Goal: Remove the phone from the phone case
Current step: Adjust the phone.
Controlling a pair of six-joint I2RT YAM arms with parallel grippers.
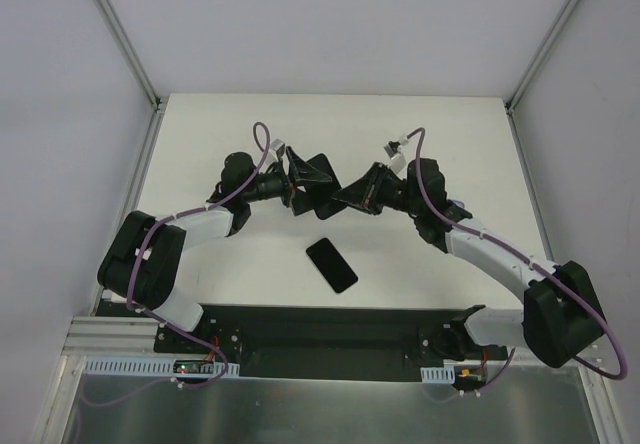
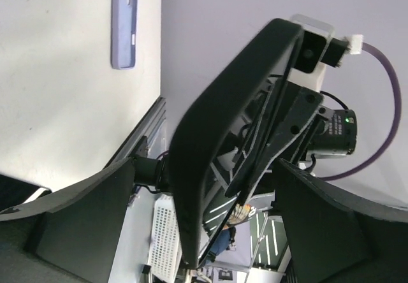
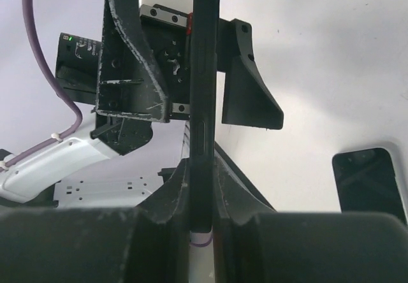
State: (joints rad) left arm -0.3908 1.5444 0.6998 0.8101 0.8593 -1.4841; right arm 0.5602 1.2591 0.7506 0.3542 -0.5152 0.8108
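right hand on thin black case

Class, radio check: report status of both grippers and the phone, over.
Left gripper open. Right gripper shut on black case, held on edge. Phone flat on table, out of the case.

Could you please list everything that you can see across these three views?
phone: 1, black, flat on the table, nearer the bases than the jaws
case: 1, black, edge-on in the right jaws, off the table
table: 1, white, under everything
walls: 3, pale grey, round the table
cables: 2, purple, one along each arm
left gripper: 1, black, jaws open, one each side of the case
right gripper: 1, black, jaws shut on the case
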